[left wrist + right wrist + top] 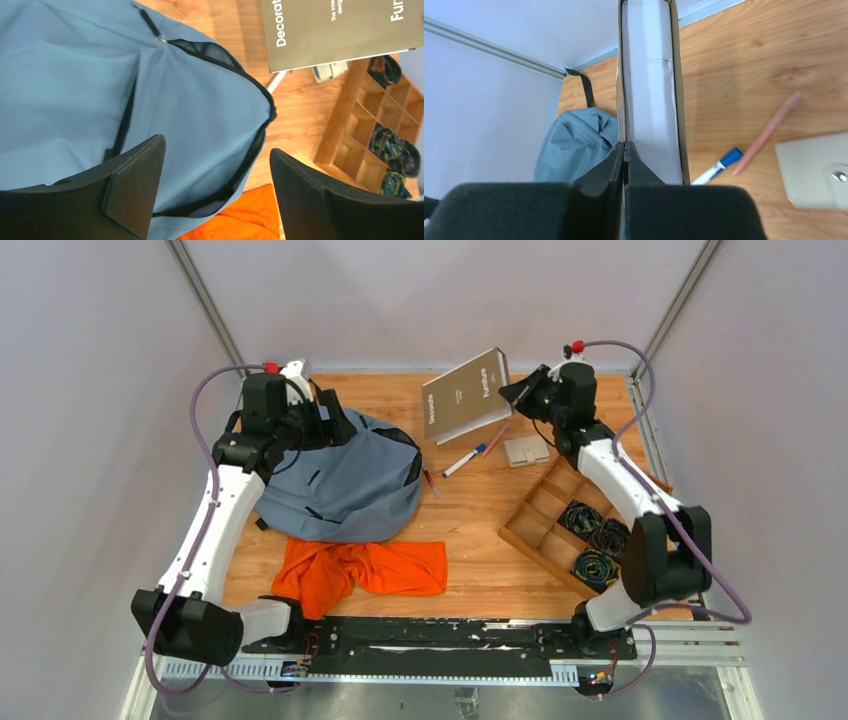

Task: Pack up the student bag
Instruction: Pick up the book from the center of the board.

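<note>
The student bag [340, 485], grey-blue with black zipper lines, lies flat at the left of the table. My left gripper [320, 425] hovers over its top end, open and empty; in the left wrist view [217, 145] the bag [75, 75] and its open zipper edge lie under the wide-apart fingers. My right gripper [522, 390] is shut on the cover of a grey-brown book [465, 395], which is tilted up at the back of the table. In the right wrist view [625, 145] the jaws pinch the thin cover beside the book's white page edge [649, 100].
An orange cloth [365, 570] lies in front of the bag. A blue marker [465, 460], a pink pen [769, 132] and a beige case [526, 450] lie near the book. A wooden divided tray [545, 505] with coiled cables is at the right.
</note>
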